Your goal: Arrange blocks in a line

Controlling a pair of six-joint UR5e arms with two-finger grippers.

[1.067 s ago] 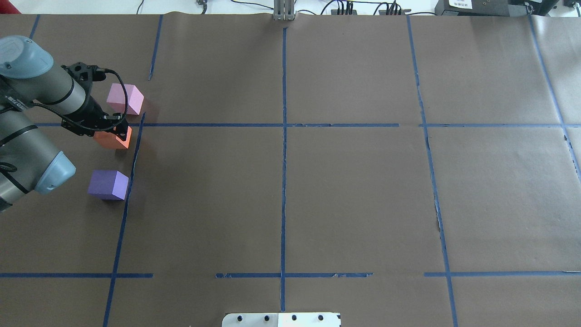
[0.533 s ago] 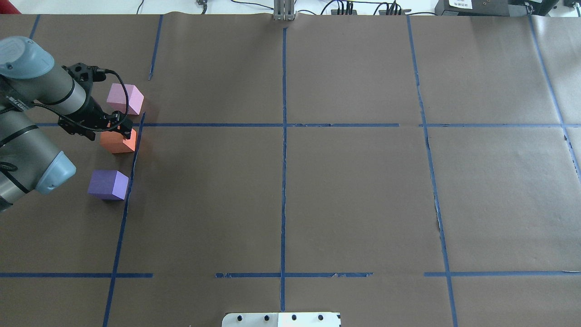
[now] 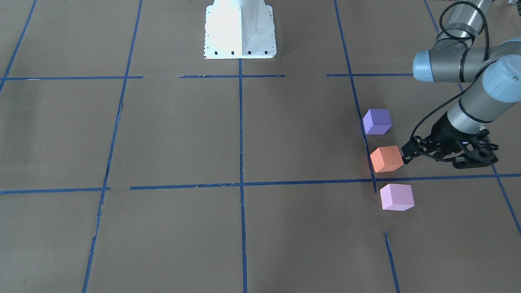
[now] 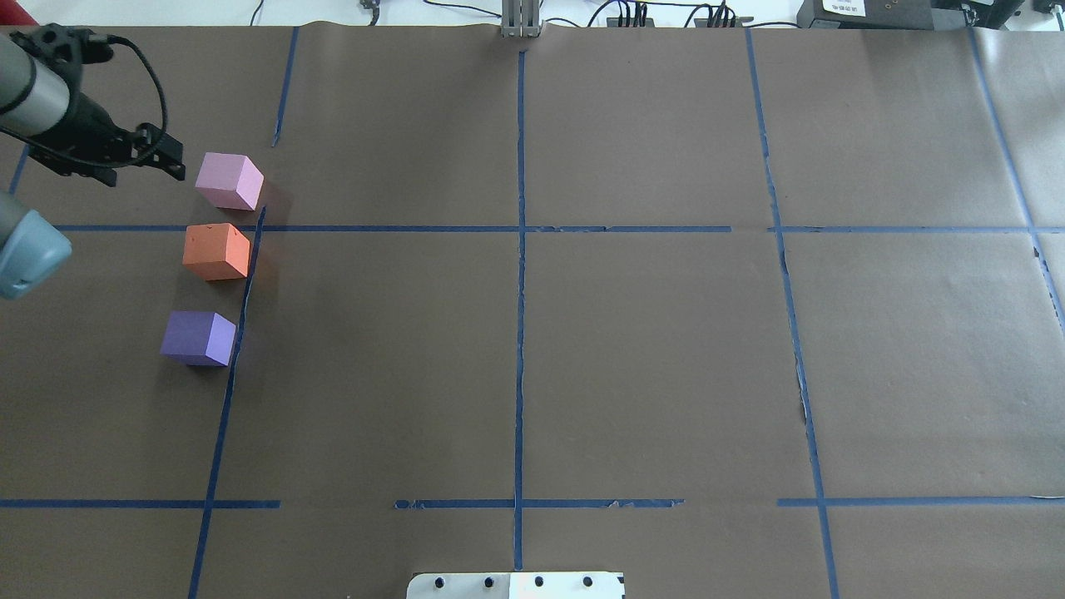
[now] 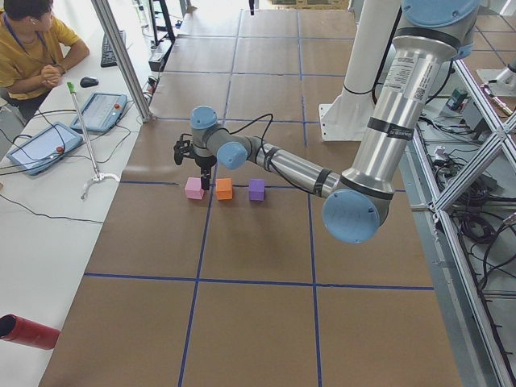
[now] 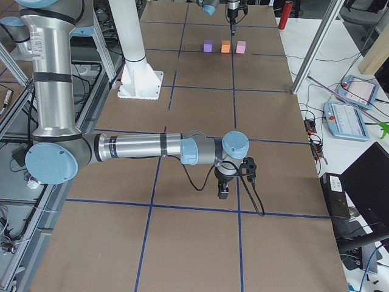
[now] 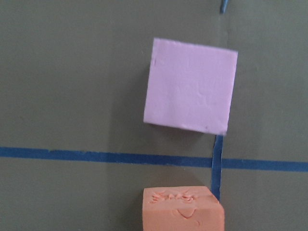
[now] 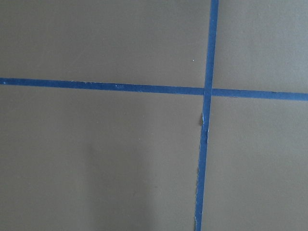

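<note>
Three blocks stood on the brown paper table cover (image 4: 649, 349), in the part of the table on the robot's left. They formed a row running away from the robot alongside a lengthwise blue tape line (image 4: 235, 341). The purple block (image 4: 198, 338) stood nearest the robot, the orange block (image 4: 216, 251) in the middle and the pink block (image 4: 229, 180) farthest. Bare paper showed between neighbours, so none touched. A crosswise tape line (image 4: 383, 229) passed between the orange and pink blocks, and the orange one sat just on the robot's side of it. In the left wrist view the pink block was turned slightly off square to the tape, and one corner covered the end of the lengthwise strip. The left gripper (image 4: 170, 160) hung beside the far end of the row, on the side away from the table's centre. Its fingers appeared spread and nothing lay between them. Its camera looked straight down on the pink block, with the orange block at the lower edge of that view. The right gripper (image 6: 223, 193) pointed down at bare paper well apart from the blocks, near a crossing of tape lines. Whether its fingers were spread or pressed together could not be determined.
</note>
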